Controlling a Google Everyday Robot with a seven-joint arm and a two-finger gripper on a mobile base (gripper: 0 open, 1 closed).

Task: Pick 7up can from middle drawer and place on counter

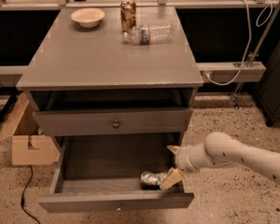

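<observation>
The 7up can [151,179] lies on its side in the front right corner of the open middle drawer [116,202]. My gripper [172,164] reaches into the drawer from the right on a white arm. It is open, with one fingertip [171,179] right beside the can's right end and the other fingertip [173,149] further back, away from the can. The can is not between the fingers. The grey counter [107,59] is the cabinet's top, above.
On the counter's far part stand a pale bowl [87,17], a tall brown-gold can [128,14] and a clear bottle on its side [148,33]. A partly open drawer with a round knob [115,123] sits above the open drawer. A cardboard box [28,141] stands at the left.
</observation>
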